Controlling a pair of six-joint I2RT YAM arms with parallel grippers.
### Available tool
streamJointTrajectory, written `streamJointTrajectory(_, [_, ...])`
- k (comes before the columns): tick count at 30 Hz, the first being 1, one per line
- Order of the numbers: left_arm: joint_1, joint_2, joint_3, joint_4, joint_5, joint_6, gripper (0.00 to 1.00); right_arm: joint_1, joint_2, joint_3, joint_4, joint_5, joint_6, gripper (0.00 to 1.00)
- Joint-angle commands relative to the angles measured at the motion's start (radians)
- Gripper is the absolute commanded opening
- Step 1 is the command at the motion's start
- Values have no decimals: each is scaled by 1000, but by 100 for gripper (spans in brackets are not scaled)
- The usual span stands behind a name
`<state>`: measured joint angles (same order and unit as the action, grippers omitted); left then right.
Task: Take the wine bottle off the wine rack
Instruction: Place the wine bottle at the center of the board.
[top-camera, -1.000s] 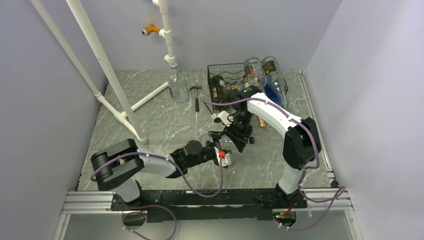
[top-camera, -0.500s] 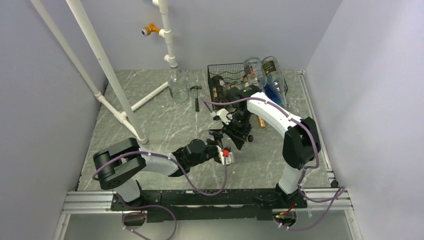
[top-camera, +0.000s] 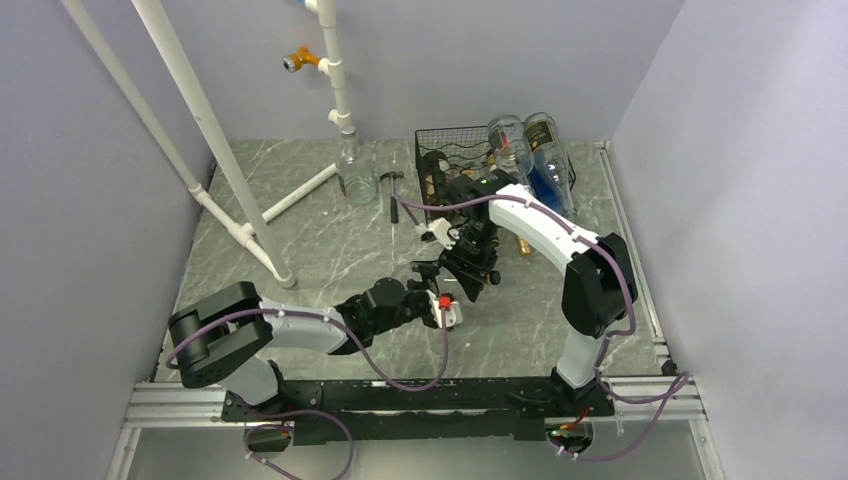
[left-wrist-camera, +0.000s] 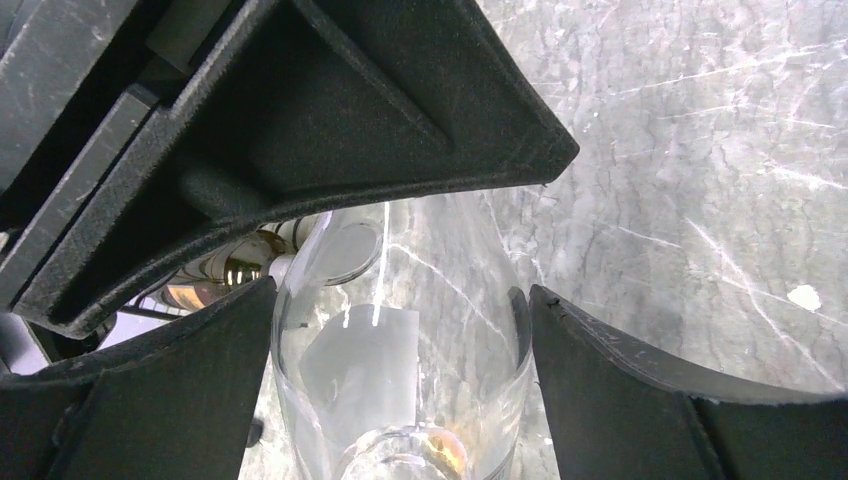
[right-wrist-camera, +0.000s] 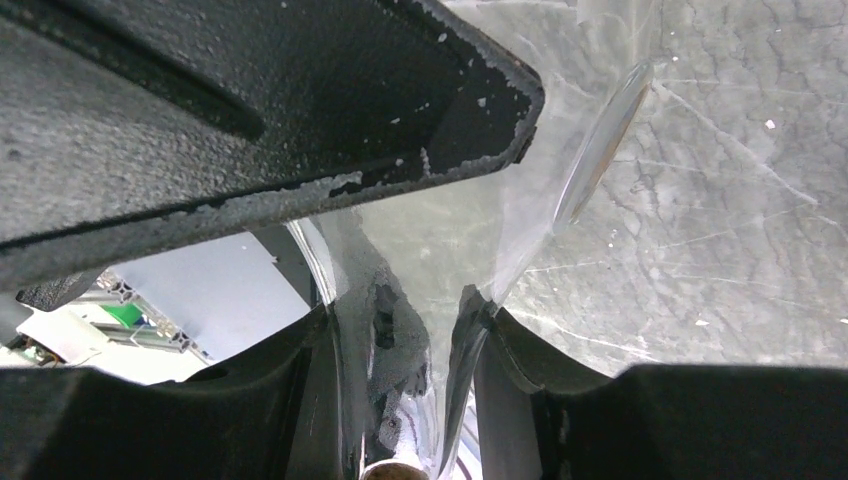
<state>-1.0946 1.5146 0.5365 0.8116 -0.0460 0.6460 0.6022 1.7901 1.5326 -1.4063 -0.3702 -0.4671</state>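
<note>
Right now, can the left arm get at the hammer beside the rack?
Probably not yet. The left gripper is closed on the clear wine bottle, which the right gripper also grips by the neck. The hammer itself lies uncovered, but the left arm's fingers are full.

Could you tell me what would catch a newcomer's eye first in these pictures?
Mid-table, the left tool and the right tool meet, both closed on one clear glass bottle. Behind them, at the table's far edge, stands the black wire wine rack, with two tilted bottles propped at its right end.
</note>
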Motion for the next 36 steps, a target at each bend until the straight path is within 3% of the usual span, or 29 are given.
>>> streamJointTrajectory(1, [17, -35, -17, 44, 1, -101, 44, 5, -34, 58, -9, -72, -1, 29])
streamJointTrajectory(12, [43, -68, -51, 81, 24, -144, 23, 5, -36, 45, 16, -87, 10, 56])
streamJointTrajectory(21, [62, -102, -82, 102, 33, -163, 15, 5, -38, 40, 39, -103, 12, 60])
streamJointTrajectory(28, [79, -130, -100, 103, 37, -171, 15, 3, -66, 37, 76, -129, 2, 52])
streamJointTrajectory(36, [91, -165, -114, 101, 70, -177, 15, 4, -106, 91, 56, -207, -36, 29])
